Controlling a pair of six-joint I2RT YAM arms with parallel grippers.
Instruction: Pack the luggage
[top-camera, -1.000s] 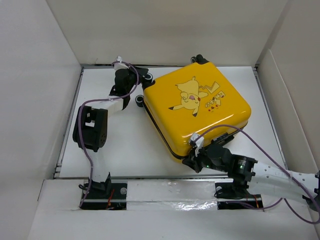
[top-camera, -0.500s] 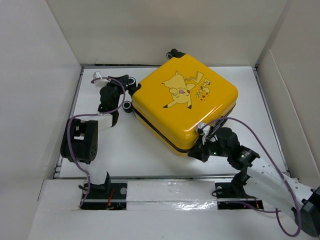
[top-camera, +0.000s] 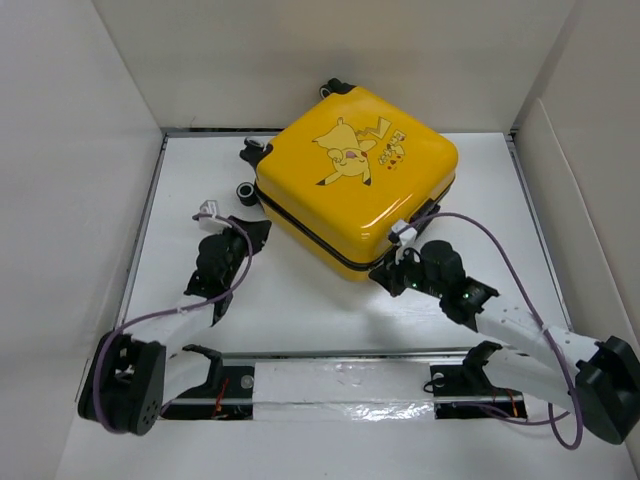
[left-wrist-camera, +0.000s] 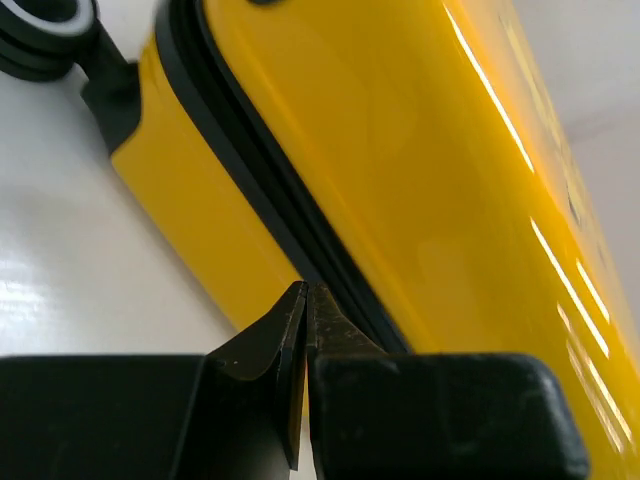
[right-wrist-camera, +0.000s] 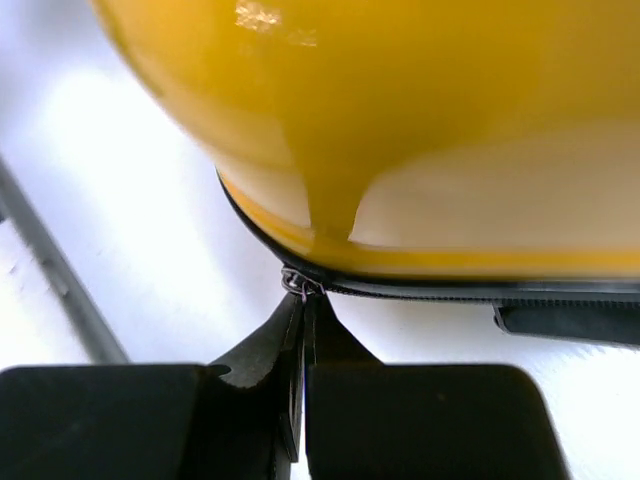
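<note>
The luggage (top-camera: 355, 175) is a yellow hard-shell suitcase with a cartoon print; it lies closed and flat at the back of the table, wheels (top-camera: 246, 190) to the left. My right gripper (top-camera: 387, 272) is at its near corner. In the right wrist view this gripper (right-wrist-camera: 303, 297) is shut on the small metal zipper pull (right-wrist-camera: 299, 283) of the black zipper seam (right-wrist-camera: 450, 290). My left gripper (top-camera: 255, 232) sits just off the suitcase's left front side. In the left wrist view it (left-wrist-camera: 305, 292) is shut and empty, its tips close to the dark seam (left-wrist-camera: 260, 170).
White walls enclose the table on three sides, and a metal rail (top-camera: 330, 355) runs along the near edge by the arm bases. One black wheel (left-wrist-camera: 40, 25) shows at the top left of the left wrist view. The right arm's cable (top-camera: 500, 250) loops beside the suitcase.
The suitcase has turned and slid toward the back left. The left arm has drawn back from the wheel side toward the near edge, and its jaws have shut. The right gripper followed the suitcase's corner.
</note>
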